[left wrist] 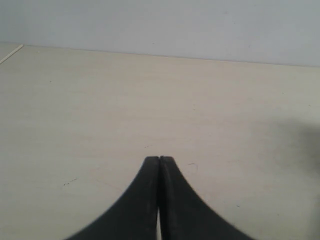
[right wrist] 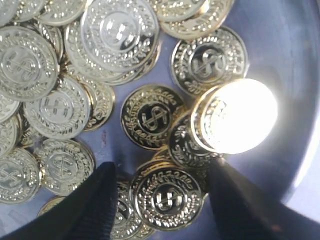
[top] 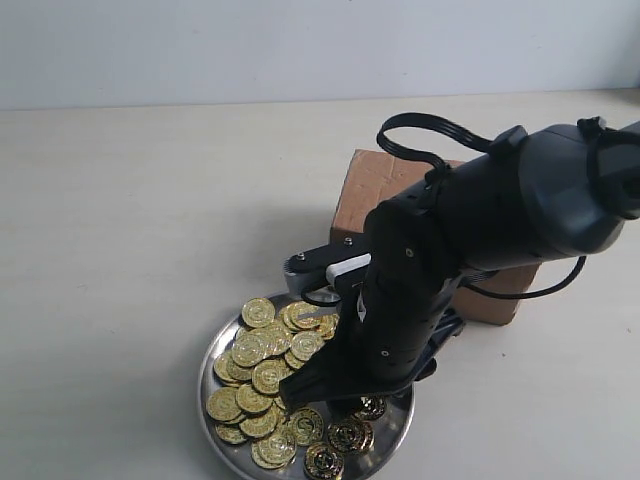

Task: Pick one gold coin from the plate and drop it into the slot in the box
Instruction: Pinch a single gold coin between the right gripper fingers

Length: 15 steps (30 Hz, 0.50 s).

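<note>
The right gripper (right wrist: 161,170) is wide open and empty around one gold coin (right wrist: 166,199) — ready to pinch it; the box (top: 375,190) waits at the plate's (top: 398,425) one o'clock.

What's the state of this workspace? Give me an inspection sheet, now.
Surface: pale table.
Job's things: plate heaped with gold coins; box beyond it in the exterior view; slot hidden by the right arm.
Clutter: nothing seen.
Grippers: right gripper open, low over the coins, holding nothing; left gripper shut, empty, over bare table.
Cables: black cable looped above that arm.
Surroundings: plain pale wall.
</note>
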{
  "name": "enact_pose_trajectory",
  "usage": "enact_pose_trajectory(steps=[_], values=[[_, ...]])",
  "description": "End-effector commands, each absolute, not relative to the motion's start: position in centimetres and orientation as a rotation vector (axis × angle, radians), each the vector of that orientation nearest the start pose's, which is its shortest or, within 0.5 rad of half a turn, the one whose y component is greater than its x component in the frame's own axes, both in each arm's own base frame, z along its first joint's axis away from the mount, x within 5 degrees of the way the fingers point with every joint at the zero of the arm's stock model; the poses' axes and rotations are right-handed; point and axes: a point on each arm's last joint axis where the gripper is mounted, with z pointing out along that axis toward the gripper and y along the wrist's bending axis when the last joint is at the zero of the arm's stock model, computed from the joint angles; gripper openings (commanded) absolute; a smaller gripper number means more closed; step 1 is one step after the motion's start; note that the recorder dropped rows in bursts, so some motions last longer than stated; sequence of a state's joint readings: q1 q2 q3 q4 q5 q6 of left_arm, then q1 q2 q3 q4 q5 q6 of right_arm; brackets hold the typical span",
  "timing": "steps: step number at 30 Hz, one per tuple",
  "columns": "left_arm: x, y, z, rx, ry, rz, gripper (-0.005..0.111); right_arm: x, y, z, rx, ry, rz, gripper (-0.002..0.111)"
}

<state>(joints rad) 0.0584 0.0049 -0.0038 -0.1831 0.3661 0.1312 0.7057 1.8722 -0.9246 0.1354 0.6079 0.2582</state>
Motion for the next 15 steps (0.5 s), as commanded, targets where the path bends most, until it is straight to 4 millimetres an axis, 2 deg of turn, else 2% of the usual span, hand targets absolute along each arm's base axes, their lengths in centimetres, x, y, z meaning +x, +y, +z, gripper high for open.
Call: enact_pose_trajectory(steps=[1, 7, 15], values=[[5.3, -0.3, 18.2, -0.053, 1.833, -0.049, 0.0, 23.4, 20.7, 11.1, -0.504, 3.043, 0.187, 0.051], [5.3, -0.3, 18.2, -0.053, 1.833, -0.049, 0.0, 23.4, 20.7, 11.2, -0.504, 3.042, 0.188, 0.05], [5.3, -0.3, 18.2, -0.053, 1.833, -0.049, 0.0, 23.4, 20.7, 12.4, -0.501, 3.009, 0.215, 0.032]])
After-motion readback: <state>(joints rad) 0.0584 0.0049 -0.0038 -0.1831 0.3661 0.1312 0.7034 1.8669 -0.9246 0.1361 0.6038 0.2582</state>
